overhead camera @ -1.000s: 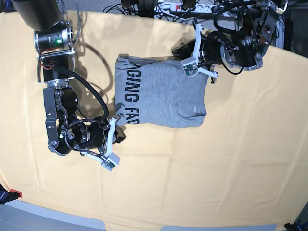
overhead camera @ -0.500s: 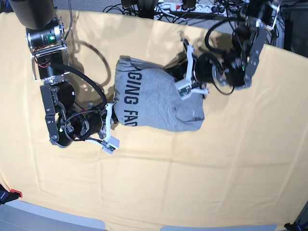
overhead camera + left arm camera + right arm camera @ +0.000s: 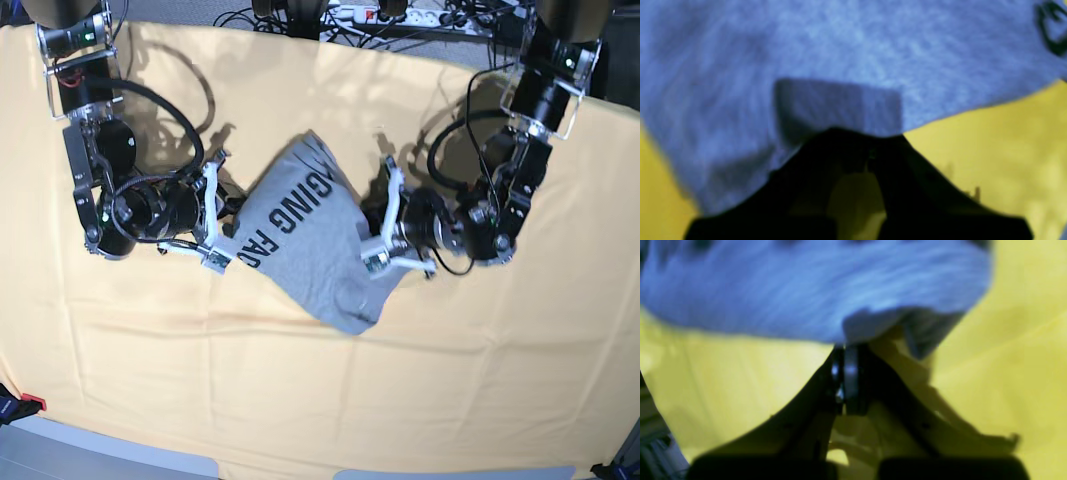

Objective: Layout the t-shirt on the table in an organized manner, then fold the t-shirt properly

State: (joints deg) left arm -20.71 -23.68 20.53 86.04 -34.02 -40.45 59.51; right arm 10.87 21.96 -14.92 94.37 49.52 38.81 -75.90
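Pale yellow-orange cloth covers the table (image 3: 330, 400), and faint creases are seen running across it in the base view. Beyond its far edge a tangle of dark cables and a white power strip (image 3: 365, 12) are seen, and along the near edge a grey floor strip is visible. Wide bare cloth is left below the t-shirt (image 3: 300, 240) and to both sides of the arms, with further open cloth behind the garment toward the far edge.

The t-shirt is bunched and slanted near the middle of the table, its black lettering turned toward the right arm's side and its lowest corner pointing toward the near edge. It is held between the two arms.

The right gripper (image 3: 222, 222) is seen at the lettered edge of the shirt; in the right wrist view its jaws are pressed together on a fold of grey fabric (image 3: 853, 330), with yellow cloth visible on either side beneath. The left gripper (image 3: 378, 232) is set at the opposite edge; in the left wrist view its dark fingers (image 3: 853, 160) meet at a hemmed edge of the shirt, and the fabric is pinched there. Both wrist views are blurred, so finer detail of the grip cannot be told
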